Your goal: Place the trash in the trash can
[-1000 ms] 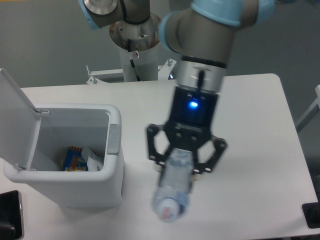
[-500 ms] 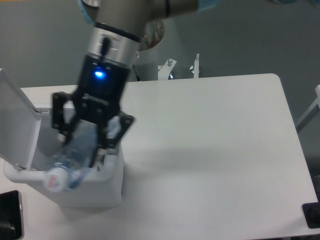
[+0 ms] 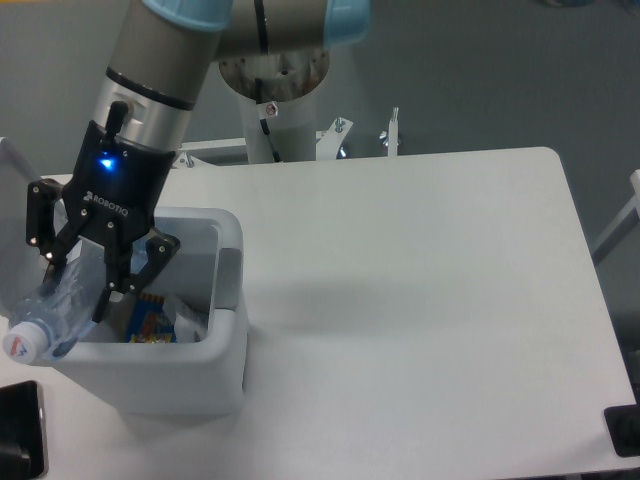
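The trash I can see is a crushed clear plastic bottle with a white cap, tilted cap-down over the left side of the trash can. My gripper is shut on the bottle's upper body, hanging over the can's opening. The can is a white rectangular bin with its lid hinged open at the left. Inside lies a blue-and-orange packet beside a crumpled white wrapper.
The arm's base column stands at the back of the white table. A black object sits at the front left corner and another at the front right edge.
The gripper carried the bottle from the table's middle leftward to above the can, then further left over its opening. The bottle stays gripped.
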Motion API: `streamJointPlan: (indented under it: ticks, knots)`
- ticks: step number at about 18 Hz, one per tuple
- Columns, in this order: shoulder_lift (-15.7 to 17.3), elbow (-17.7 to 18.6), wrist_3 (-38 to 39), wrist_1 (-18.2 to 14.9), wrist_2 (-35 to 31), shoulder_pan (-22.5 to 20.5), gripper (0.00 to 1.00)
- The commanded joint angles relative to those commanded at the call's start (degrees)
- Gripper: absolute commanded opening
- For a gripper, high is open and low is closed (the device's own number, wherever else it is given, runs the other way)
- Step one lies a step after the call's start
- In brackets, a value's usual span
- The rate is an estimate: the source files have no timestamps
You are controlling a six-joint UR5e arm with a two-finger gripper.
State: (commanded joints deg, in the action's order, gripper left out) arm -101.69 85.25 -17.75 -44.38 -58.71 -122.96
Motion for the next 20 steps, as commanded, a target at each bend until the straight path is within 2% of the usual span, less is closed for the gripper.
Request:
streamJointPlan:
  ticks: [4,8,10,15,20]
  knots:
    - [-0.2,0.0,-0.2,0.0,0.0,-0.1,0.77]
    - [-0.2,0.0,-0.2,0.0,-0.1,-1.1,0.8]
    - [-0.1,0.0,-0.3,0.0,0.1,-2.3,0.85]
    - [0.1,-1.1,-1.4,0.1,0.2,-6.8,1.0]
    - [0.1,-1.9,0.7,0.1,0.2,-13.7,1.0]
